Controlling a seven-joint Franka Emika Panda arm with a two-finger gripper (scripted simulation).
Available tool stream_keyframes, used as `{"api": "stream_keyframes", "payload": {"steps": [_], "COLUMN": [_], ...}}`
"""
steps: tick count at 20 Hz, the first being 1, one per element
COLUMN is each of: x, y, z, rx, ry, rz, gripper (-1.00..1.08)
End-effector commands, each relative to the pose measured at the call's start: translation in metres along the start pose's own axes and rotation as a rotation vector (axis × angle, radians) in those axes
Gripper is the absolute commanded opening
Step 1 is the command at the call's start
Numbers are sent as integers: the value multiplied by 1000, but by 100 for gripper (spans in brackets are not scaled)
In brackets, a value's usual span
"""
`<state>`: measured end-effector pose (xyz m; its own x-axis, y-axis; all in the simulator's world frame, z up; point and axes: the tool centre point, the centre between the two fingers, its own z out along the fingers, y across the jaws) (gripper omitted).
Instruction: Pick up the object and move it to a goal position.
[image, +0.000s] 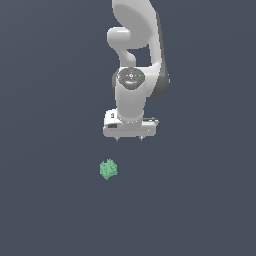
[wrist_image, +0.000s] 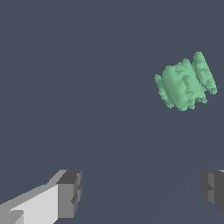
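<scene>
Worktop: dark blue-grey (image: 45, 210), flat and plain all over.
Left side: the small green lump (image: 108, 169) sits on the worktop, toward the exterior view's left of the hand. It is bumpy with little knobs.
Middle: the big white arm (image: 135, 45) comes down from the top of the exterior view. Its hand (image: 129, 139) points down at the worktop.
Hand: it is wide apart and holds nothing. In the wrist view one finger (wrist_image: 70, 193) shows at one edge and the other finger (wrist_image: 214, 190) at the far edge, with a big gap of bare worktop between them.
Where the lump is: not between the fingers. In the wrist view the green lump (wrist_image: 185, 82) lies off to one side, away from the gap. The hand is near it but not touching it.
Done so far: nothing is picked up yet.
Left to do: I think the hand must slide over the lump, go down, squeeze it, lift it, and carry it to the goal. No goal spot shows in the pictures.
</scene>
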<state>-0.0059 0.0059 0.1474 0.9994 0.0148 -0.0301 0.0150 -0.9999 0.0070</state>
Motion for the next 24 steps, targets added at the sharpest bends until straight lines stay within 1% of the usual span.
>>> {"api": "stream_keyframes", "payload": {"steps": [1, 4, 8, 11, 17, 24], "x": [0, 1, 4, 5, 7, 18], "y": [0, -5, -23, -29, -26, -15], "z": [0, -2, -11, -13, -12, -6], "rx": [0, 5, 25, 32, 30, 27], "ry": [0, 3, 15, 19, 19, 21], "rz": [0, 0, 1, 1, -6, -55], "gripper": [100, 100, 100, 100, 100, 100]}}
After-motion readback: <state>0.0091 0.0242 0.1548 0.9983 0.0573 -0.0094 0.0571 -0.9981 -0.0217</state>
